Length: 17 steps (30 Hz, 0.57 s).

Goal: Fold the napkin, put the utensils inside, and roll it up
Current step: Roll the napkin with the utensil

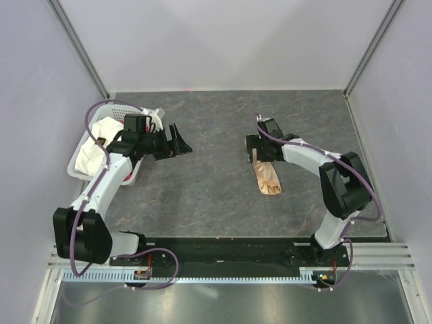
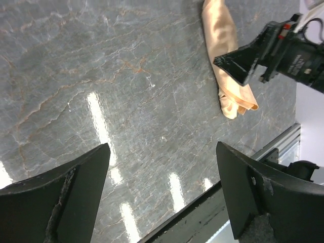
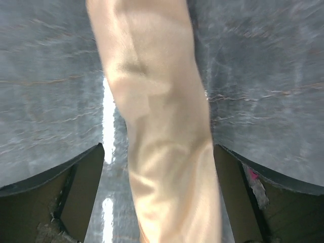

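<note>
The napkin [image 1: 268, 179] lies rolled into a peach-tan tube right of the table's middle, running from far to near. My right gripper [image 1: 258, 150] hangs over its far end, open. In the right wrist view the napkin [image 3: 162, 126] runs between the two wide-apart fingers of the right gripper [image 3: 158, 152], with bare table showing beside the left finger. My left gripper [image 1: 177, 143] stands open above bare table left of centre, well apart from the roll. From the left wrist view the napkin [image 2: 225, 61] sits far ahead of the left gripper [image 2: 162, 147]. The utensils are out of view.
A white basket [image 1: 79, 150] holding a white cloth [image 1: 90, 156] stands at the table's left edge, close behind my left arm. The black base rail [image 1: 223, 250] runs along the near edge. Grey walls enclose the table on three sides.
</note>
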### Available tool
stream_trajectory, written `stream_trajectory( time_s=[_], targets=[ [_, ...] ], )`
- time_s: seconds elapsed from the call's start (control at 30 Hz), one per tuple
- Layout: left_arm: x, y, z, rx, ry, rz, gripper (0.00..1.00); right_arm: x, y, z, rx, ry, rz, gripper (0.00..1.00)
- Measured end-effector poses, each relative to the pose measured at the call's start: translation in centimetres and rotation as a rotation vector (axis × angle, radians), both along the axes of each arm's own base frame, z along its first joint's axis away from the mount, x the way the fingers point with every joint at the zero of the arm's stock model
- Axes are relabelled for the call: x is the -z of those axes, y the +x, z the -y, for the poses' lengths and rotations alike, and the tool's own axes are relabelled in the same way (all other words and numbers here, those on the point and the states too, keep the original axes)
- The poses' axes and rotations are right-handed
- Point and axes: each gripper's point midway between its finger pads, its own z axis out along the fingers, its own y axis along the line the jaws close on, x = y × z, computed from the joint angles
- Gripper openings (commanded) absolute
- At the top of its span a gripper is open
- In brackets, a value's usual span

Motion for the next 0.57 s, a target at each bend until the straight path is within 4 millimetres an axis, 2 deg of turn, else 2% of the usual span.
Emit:
stream_trajectory(
  time_s=[0.1,0.17,0.27,0.33,0.4,0.43,0.5,0.57],
  targets=[
    [-1.8,-0.4,-0.2,0.013,0.009,0.077,0.98,-4.1,0.2,0.0,-0.014,0.031,0.088,0.98],
    [-3.3,-0.7,-0.5,0.015,0.016,0.137,0.99,-7.9,0.4,0.0,-0.022,0.062,0.179,0.98],
    [-6.1,-1.4,-1.0,0.003,0.027,0.246,1.00,-14.9,0.2,0.3,-0.034,0.129,0.380,0.98],
    [-8.0,-2.0,-1.4,-0.012,0.034,0.325,1.00,-18.1,-0.8,1.0,-0.039,0.164,0.495,0.98],
    [-9.4,-2.7,-1.8,-0.029,0.038,0.399,1.00,-19.4,-2.3,1.9,-0.038,0.177,0.570,0.98],
    [-9.8,-2.9,-1.9,-0.033,0.037,0.418,1.00,-19.4,-2.9,2.4,-0.036,0.176,0.591,0.98],
    [-9.9,-3.5,-2.1,-0.039,0.037,0.446,1.00,-18.5,-3.9,3.1,-0.033,0.165,0.604,0.98],
    [-9.3,-3.7,-2.3,-0.045,0.041,0.446,1.00,-16.8,-4.8,3.8,-0.029,0.146,0.596,0.98]
  ],
)
